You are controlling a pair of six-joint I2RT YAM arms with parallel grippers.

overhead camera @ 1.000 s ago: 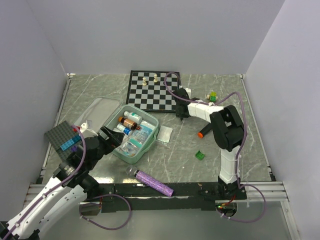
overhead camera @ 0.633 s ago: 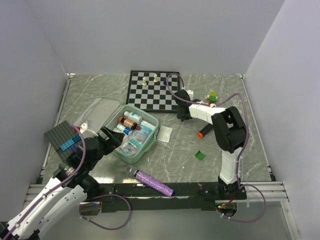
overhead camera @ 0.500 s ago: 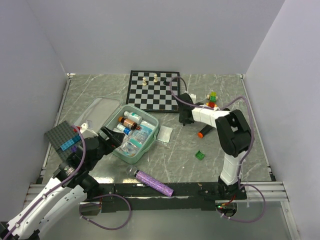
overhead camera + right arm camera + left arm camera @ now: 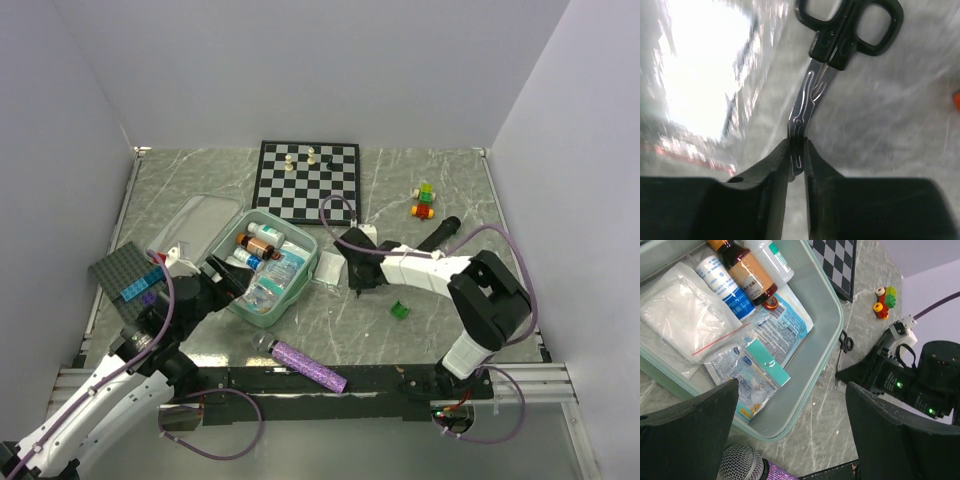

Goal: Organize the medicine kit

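Observation:
The medicine kit point(image 4: 262, 268), a mint-green case, lies open with its lid point(image 4: 195, 222) folded back to the left. Bottles, a gauze bag and sachets fill it point(image 4: 832, 325). My left gripper point(image 4: 226, 280) hovers open over the kit's near corner point(image 4: 795, 440) and holds nothing. My right gripper point(image 4: 356, 280) is low over the table just right of the kit. It is shut point(image 4: 797, 145) on the metal blades of black-handled scissors point(image 4: 812, 95), whose handles point away from it. The same scissors point(image 4: 845, 342) show in the left wrist view beside the case rim.
A clear plastic packet point(image 4: 330, 268) lies between kit and right gripper. Also here are a chessboard point(image 4: 307, 180) at the back, a purple microphone point(image 4: 310, 366) at the front, a green block point(image 4: 399, 310), stacked toy bricks point(image 4: 424, 200), a thick black cylinder and a studded plate point(image 4: 125, 270).
The right arm swung from the chessboard's near right corner toward the front to beside the kit, its jaws closing on the scissors. The left arm stayed still.

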